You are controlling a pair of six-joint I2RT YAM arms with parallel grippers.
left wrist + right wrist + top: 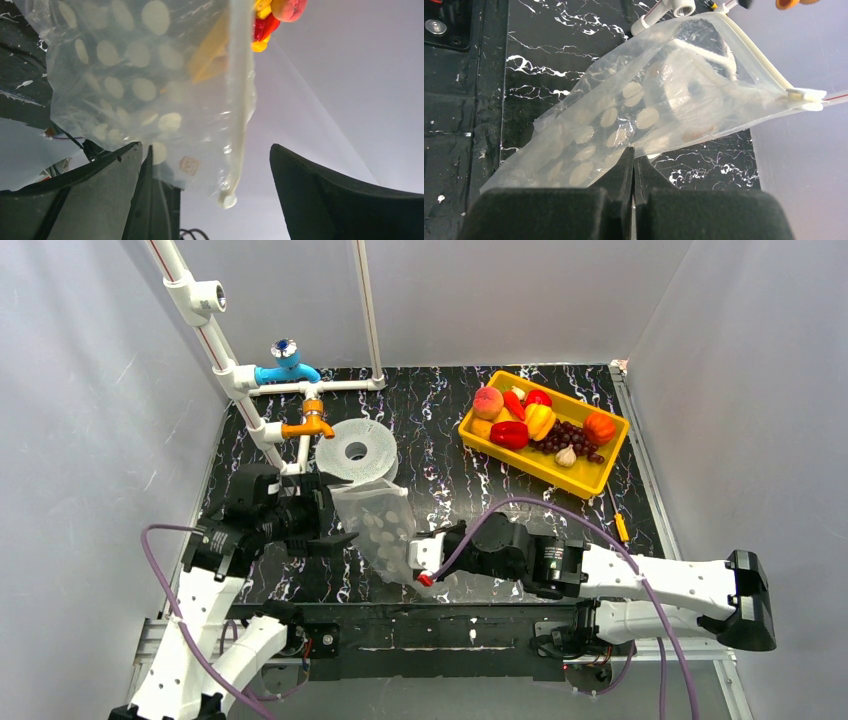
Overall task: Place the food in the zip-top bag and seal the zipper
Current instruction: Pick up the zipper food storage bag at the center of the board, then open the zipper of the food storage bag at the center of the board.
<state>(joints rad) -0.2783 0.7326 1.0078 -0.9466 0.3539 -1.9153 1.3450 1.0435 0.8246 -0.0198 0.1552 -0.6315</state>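
Observation:
The clear dotted zip-top bag is lifted off the table in front of the grey spool. My right gripper is shut on the bag's lower edge; in the right wrist view the jaws pinch the plastic. The pale zipper runs along the bag's far edge. My left gripper is open at the bag's left side. In the left wrist view the bag and its zipper strip hang between the spread fingers. The food lies in the yellow tray. I see no food in the bag.
The yellow tray stands at the back right. A grey ring-shaped spool sits just behind the bag. A white pipe frame with a blue valve and an orange valve stands at the back left.

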